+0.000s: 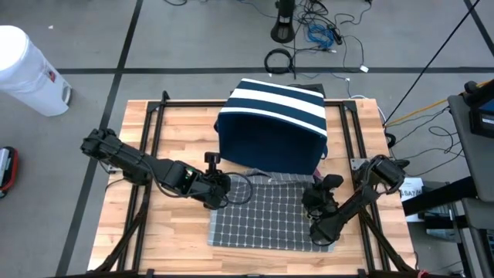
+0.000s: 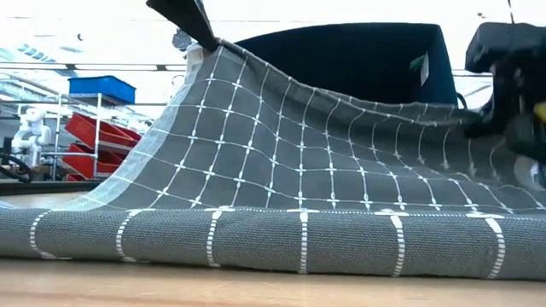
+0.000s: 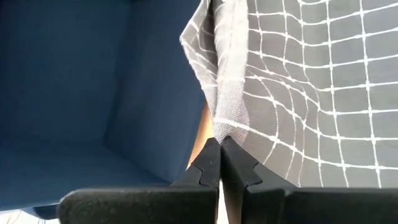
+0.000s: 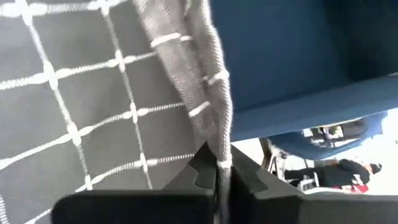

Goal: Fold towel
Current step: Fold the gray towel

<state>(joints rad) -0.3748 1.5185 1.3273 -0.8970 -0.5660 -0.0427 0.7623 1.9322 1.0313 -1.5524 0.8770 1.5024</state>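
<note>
The grey grid-patterned towel (image 1: 266, 212) lies flat on the counter (image 1: 177, 127), its far edge raised. Expect it to be light, limp and slightly grippy; it will sag between holds, so take it by the corners. Your left hand (image 3: 219, 152) is pinched shut on the far left corner, your right hand (image 4: 214, 167) clamped on the far right corner. Directly behind stands a navy striped bin (image 1: 272, 123), touching the far edge; it may obstruct a fold.
</note>
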